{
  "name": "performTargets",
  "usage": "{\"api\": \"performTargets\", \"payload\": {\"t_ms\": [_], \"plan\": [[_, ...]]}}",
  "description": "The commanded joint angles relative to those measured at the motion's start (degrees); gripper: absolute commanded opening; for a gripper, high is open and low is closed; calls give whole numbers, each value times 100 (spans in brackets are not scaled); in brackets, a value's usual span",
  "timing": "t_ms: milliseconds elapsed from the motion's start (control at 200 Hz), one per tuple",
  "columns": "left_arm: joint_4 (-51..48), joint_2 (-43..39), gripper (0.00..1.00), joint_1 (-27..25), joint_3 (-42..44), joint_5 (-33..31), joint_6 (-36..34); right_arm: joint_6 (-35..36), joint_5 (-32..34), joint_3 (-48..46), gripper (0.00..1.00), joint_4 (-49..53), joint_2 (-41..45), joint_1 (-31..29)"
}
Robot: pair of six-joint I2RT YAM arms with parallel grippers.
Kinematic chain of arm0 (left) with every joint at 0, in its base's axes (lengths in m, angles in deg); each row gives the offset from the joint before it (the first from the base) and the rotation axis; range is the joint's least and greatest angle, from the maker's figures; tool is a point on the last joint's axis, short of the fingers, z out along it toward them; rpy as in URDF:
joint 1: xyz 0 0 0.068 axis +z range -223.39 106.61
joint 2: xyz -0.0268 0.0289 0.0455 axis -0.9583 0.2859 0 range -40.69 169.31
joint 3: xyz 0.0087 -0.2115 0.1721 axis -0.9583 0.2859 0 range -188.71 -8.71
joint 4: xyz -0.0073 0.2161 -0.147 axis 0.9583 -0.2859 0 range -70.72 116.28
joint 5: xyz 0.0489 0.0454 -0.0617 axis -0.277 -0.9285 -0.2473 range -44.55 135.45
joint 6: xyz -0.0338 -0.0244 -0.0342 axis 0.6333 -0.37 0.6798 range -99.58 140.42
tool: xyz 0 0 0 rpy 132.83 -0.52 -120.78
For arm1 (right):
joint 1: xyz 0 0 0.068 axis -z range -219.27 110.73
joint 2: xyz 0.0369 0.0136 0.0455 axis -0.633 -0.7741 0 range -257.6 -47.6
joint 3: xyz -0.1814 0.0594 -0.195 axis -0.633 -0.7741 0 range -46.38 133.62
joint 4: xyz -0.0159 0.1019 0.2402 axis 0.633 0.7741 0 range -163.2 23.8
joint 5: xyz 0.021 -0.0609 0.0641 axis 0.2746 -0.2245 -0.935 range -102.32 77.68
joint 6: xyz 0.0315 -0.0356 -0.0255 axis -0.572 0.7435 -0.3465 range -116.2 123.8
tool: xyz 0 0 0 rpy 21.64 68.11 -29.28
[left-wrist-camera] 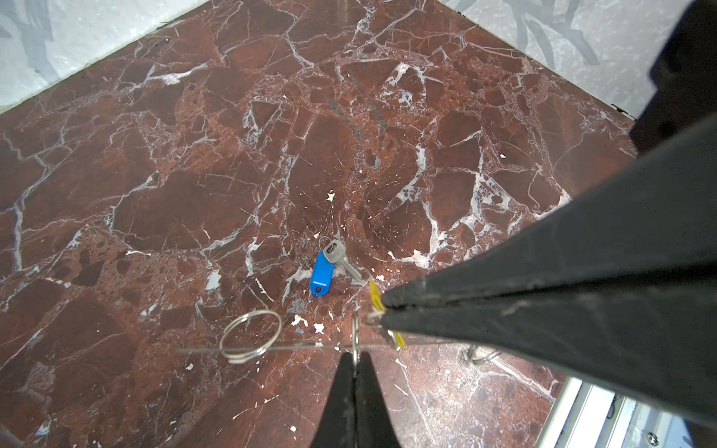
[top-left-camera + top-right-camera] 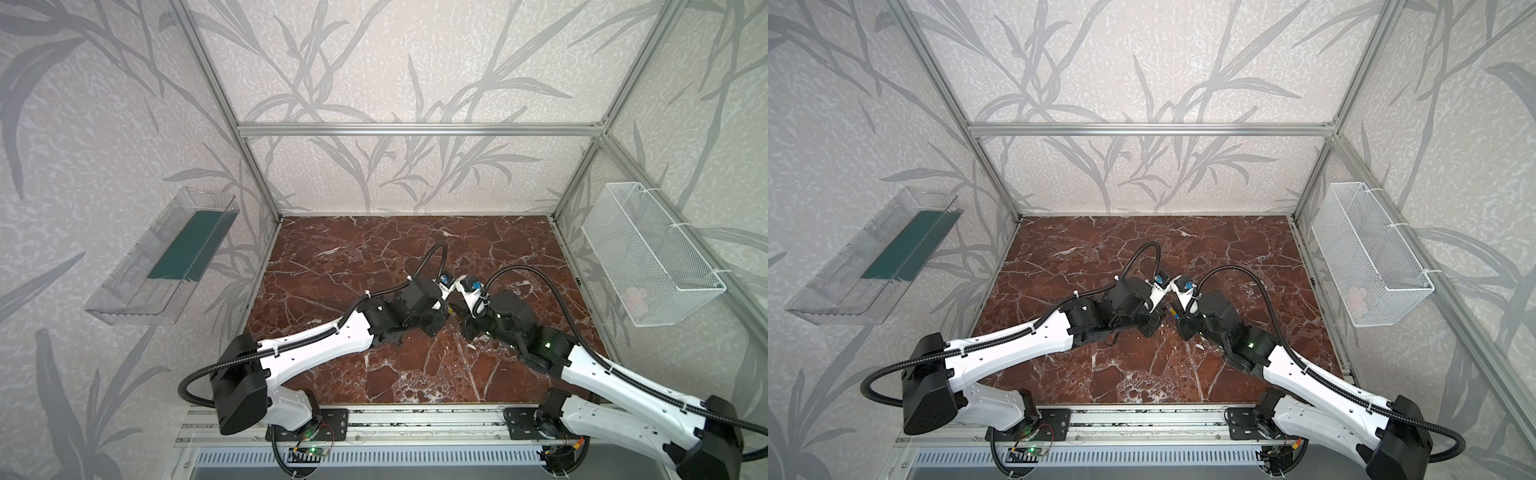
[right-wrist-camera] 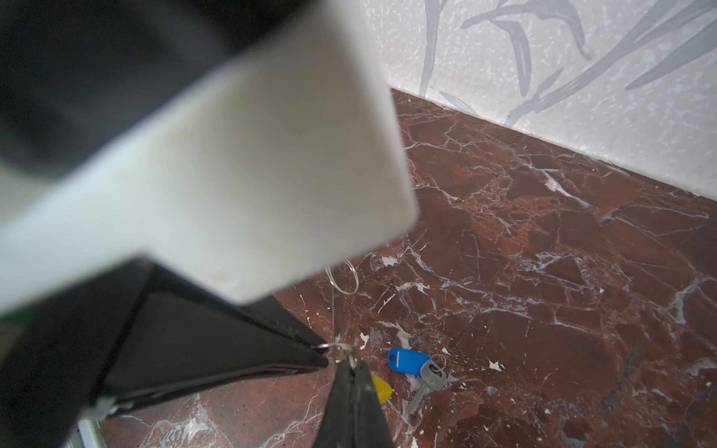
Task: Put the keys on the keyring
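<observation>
Where the two arms meet near the middle of the bench (image 2: pixel 374 257), both claws are seen pressed fully closed, tip almost against tip. The left gripper (image 1: pixel 355 358) is clamped on the keyring, a small metal ring (image 1: pixel 355 329), which is seen edge-on between its fingertips. The right gripper (image 3: pixel 351 366) is closed on the yellow key (image 3: pixel 381 386): a loop of wire is pinched at its very tip, and the yellow tag is seen just behind the fingers, partly hidden by them. The blue key (image 1: pixel 321 273) is laid flat on the bench with its metal blade beside its tag. It is touched by neither claw and is found a little beyond the tips, on the side of the back right corner. Another split ring of coiled wire is seen apart from both claws, on the side of the back left corner. A thin straight line is seen running from it to the spot where the tips meet. What that line is, and whether that other ring rests on the bench or is lifted off it, cannot be told.
</observation>
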Motion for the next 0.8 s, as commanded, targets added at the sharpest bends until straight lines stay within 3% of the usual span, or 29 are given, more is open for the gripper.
{"api": "performTargets", "payload": {"t_ms": [0, 795], "plan": [[61, -78, 0, -425, -32, 412, -572, 50, -222, 130, 0, -184, -69, 22], [443, -306, 0, -434, 230, 1136, -748, 2, -352, 113, 0, -360, -139, 22]]}}
